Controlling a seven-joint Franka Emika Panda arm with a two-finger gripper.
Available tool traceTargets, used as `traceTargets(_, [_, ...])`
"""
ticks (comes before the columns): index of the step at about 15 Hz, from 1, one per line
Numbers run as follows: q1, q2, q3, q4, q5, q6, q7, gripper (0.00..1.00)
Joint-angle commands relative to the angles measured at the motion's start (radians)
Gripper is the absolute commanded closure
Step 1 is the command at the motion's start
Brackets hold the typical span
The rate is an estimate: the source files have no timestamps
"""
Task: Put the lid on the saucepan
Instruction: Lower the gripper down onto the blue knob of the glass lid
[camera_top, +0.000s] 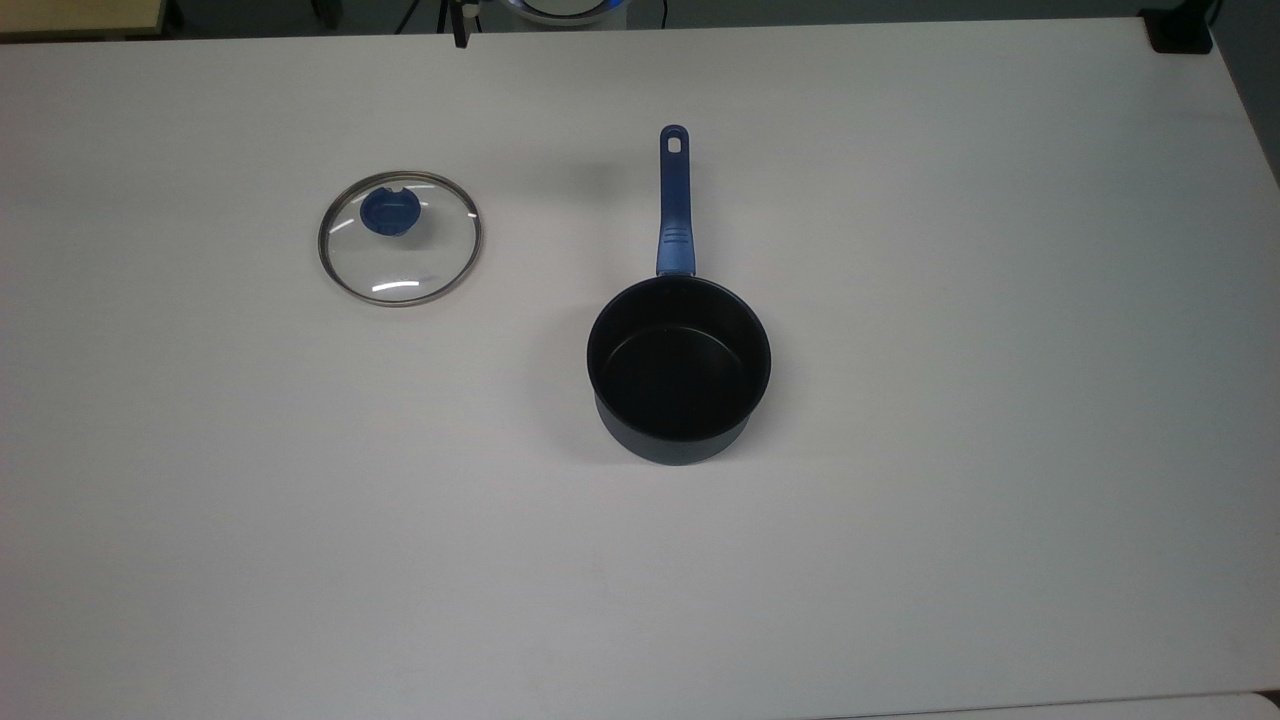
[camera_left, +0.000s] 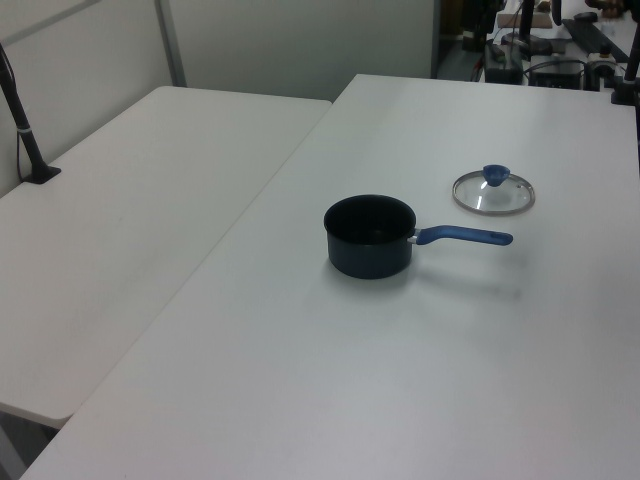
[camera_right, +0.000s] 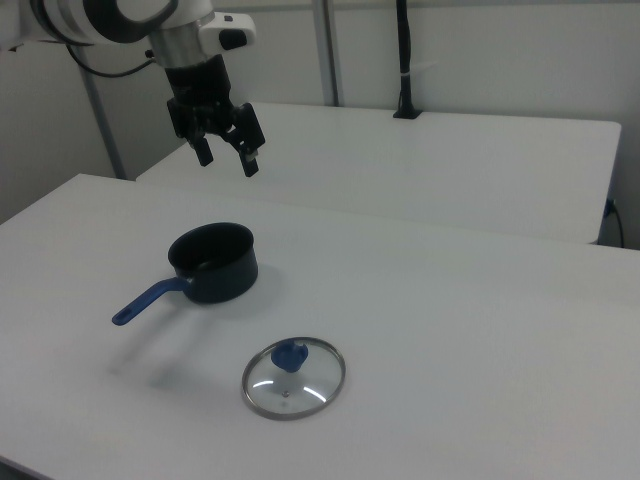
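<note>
Two things lie apart on the white table (camera_top: 900, 560): the lid (camera_top: 400, 238) and the saucepan (camera_top: 679, 369).

In the right view my gripper (camera_right: 226, 155) hangs high in the air above and behind the saucepan (camera_right: 213, 262), fingers (camera_right: 249, 160) spread wide, holding nothing. The lid (camera_right: 293, 377) lies flat on the table, blue knob (camera_right: 289, 354) up, well apart from the pan and nearer the camera in the right view. In the top view the lid sits to the top view's left of the pan, whose blue handle (camera_top: 675, 205) points toward the top view's upper edge. The pan stands upright and uncovered. A second table (camera_left: 130, 220) adjoins at the left view's left.
</note>
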Motion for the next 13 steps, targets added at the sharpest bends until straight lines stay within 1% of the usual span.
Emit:
traceTargets(1, [0.018, -0.009, -0.014, -0.002, 0.017, -0.033, -0.025, 0.00])
traceTargets(11, [0.016, -0.012, -0.015, -0.012, 0.019, -0.046, -0.029, 0.00])
traceTargets(12, [0.013, -0.014, -0.015, -0.016, 0.014, -0.050, -0.070, 0.00])
traceTargets(13, [0.009, -0.024, -0.015, -0.037, 0.008, -0.062, -0.150, 0.00])
